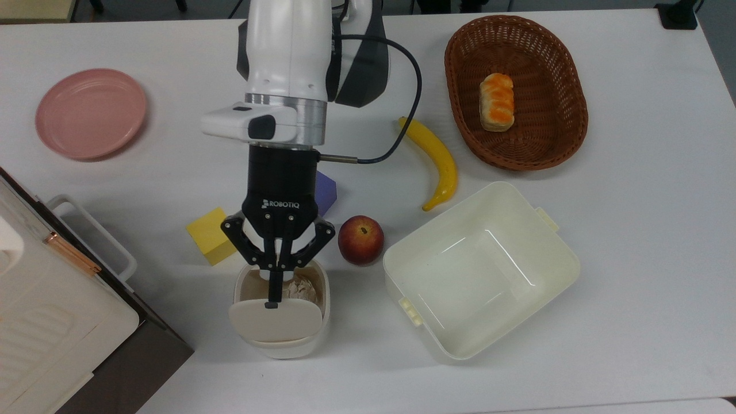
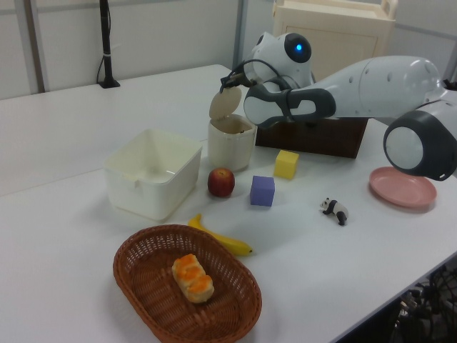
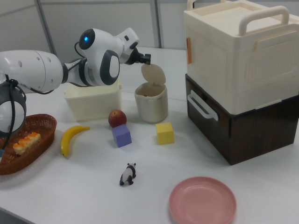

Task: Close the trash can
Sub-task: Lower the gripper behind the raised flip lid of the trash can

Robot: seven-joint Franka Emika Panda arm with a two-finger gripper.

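Hovering over the open trash can (image 1: 281, 310), the hand (image 1: 275, 287) has its fingers pinched together on nothing, tips at the upright lid (image 1: 275, 322), probably to push it down. This can stands on a white table (image 1: 632, 230), just beside the apple (image 1: 360, 240) and yellow cube (image 1: 210, 236).

A smooth, matt white tabletop (image 1: 632, 230) carries a cream trash can (image 1: 282, 339) of slightly glossy plastic, with crumpled paper (image 1: 299, 287) inside. Near the tabletop's far right corner in the top view sits a rough woven wicker basket (image 1: 552, 144) — beside a glossy yellow banana (image 1: 437, 158) and a shiny-skinned apple (image 1: 360, 239). The arm's shell (image 1: 287, 46) looks like polished white plastic, with a brushed metal ring (image 1: 313, 121) above the matt black gripper (image 1: 275, 290) — and a dark wood-grain cabinet (image 3: 243, 126) stands at the tabletop's edge.
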